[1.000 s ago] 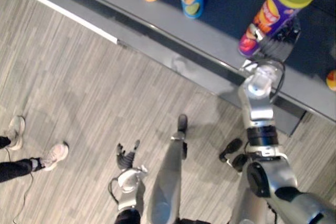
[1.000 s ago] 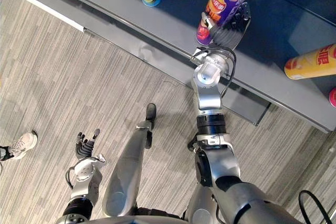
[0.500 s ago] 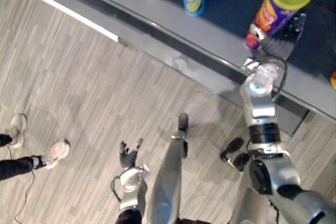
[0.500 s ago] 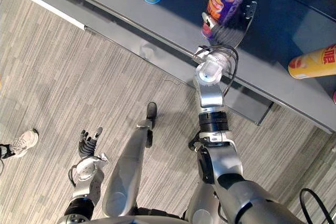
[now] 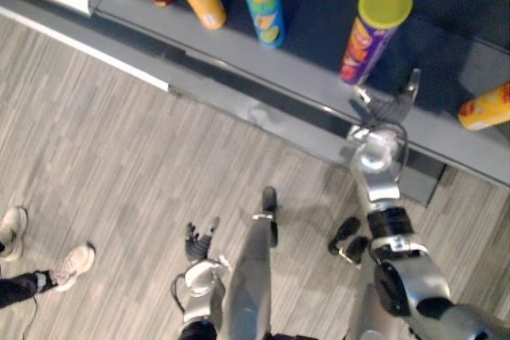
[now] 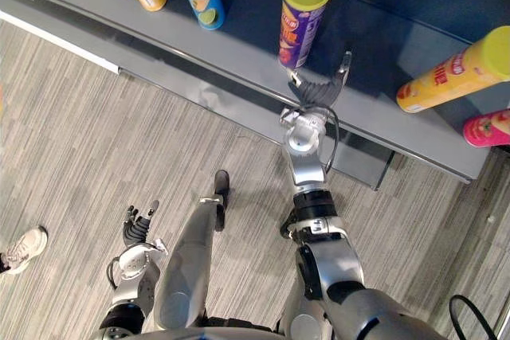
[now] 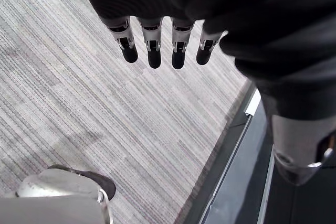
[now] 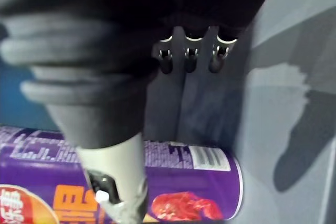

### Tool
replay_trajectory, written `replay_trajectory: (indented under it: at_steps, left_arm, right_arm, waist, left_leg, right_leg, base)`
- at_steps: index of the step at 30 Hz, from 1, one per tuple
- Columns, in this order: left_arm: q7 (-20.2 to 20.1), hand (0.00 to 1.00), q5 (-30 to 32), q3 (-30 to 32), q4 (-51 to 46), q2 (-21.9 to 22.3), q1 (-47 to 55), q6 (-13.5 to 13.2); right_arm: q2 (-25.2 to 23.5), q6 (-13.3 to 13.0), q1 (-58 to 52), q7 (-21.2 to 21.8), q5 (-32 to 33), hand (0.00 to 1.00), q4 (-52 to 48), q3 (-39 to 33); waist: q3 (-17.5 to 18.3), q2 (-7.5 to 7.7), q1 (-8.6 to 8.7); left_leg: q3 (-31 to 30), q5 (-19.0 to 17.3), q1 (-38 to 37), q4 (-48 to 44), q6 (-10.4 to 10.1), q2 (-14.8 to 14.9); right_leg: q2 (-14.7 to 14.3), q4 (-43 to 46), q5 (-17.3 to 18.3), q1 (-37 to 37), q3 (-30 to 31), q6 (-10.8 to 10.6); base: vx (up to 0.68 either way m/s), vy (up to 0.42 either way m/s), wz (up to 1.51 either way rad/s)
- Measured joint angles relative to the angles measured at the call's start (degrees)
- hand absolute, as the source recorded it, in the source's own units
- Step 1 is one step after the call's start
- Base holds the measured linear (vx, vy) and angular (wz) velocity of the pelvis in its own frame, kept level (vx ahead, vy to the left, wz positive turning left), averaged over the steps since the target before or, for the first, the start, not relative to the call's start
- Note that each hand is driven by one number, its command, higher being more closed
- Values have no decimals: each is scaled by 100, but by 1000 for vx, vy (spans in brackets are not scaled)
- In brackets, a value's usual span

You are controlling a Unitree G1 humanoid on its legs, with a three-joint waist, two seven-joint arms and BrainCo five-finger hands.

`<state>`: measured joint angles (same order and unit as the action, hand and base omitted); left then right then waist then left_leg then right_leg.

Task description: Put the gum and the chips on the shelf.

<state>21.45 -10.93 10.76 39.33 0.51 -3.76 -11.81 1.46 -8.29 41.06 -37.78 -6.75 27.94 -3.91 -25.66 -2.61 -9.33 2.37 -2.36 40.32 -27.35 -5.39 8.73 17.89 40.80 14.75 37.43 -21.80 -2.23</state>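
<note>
Item: chips can (image 6: 301,12), purple, yellow lid. Position: standing on the shelf (image 6: 239,47), just off the thumb side of the right hand (image 6: 317,91); whether the thumb touches the can's base cannot be told. Orientation: long axis vertical, lid up, base down. Right hand: fingers spread straight, gripping nothing. Left hand (image 6: 137,225): hanging low, fingers loose, empty. Risk: a tall can on a narrow base. If the thumb clips it low when the hand pulls away, it would likely tip and roll toward the shelf edge nearest the wrist.
</note>
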Motion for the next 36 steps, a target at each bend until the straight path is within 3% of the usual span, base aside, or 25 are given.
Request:
replay_trajectory:
  at_steps: [4,10,12,20,24,29,31,36]
  left_arm:
    - [-116,0,24,-2,391,-15,40,61]
    - [-506,0,242,-51,1160,-310,70,198]
    - [-682,0,339,-76,1581,-400,87,261]
    - [-1203,0,559,304,2059,-435,600,373]
    - [-1515,0,555,528,2184,-394,778,370]
    - [-1588,0,551,739,2272,-375,857,369]
    - [-1627,0,550,872,2408,-318,860,378]
    - [-1709,0,454,997,2574,-284,901,483]
  right_arm:
    - [-97,-4,-640,213,48,0,108,114]
    - [-272,-53,-2445,842,51,0,99,695]
    - [-234,-76,-3179,1279,44,0,84,858]
    - [61,-281,-5091,2801,52,0,435,878]
    - [69,-288,-5437,3275,72,0,1435,388]
    - [65,-357,-5059,3312,56,0,2632,-763]
    - [75,-199,-5032,3301,107,0,3216,-1302]
    - [-12,180,-5274,3287,1197,0,3861,-2159]
  waist:
    - [52,96,124]
    - [432,443,321]
    - [699,482,497]
    - [1518,520,788]
    - [1857,519,841]
    - [2000,558,904]
    - [2099,538,908]
    - [2263,402,949]
  left_leg:
    - [69,21,-522,208,-38,108]
    - [357,102,-1682,1028,-130,223]
    - [445,241,-2054,1470,-128,187]
    - [895,447,-3289,2665,-144,150]
    - [1035,443,-3692,2934,-144,72]
    - [1268,384,-4042,3046,-117,10]
    - [1287,373,-4182,3131,-117,-18]
    - [1439,333,-4374,3276,-144,-62]
  right_leg:
    - [-166,-313,-64,-500,-1,-23]
    - [-488,-1162,-286,-1406,169,-83]
    - [-612,-1599,-438,-1709,206,-118]
    - [-943,-2891,-885,-2712,416,-280]
    - [-989,-3312,-1065,-3083,556,-362]
    - [-1002,-3721,-1265,-3391,768,-416]
    - [-995,-3835,-1287,-3519,787,-443]
    - [-1000,-4047,-1358,-3657,907,-455]
  base:
    - [68,-73,-16]
    - [112,-39,-25]
    - [143,15,-17]
    - [156,41,-22]
    - [113,50,-20]
    - [2,42,-20]
    - [9,35,-9]
    - [32,23,-13]
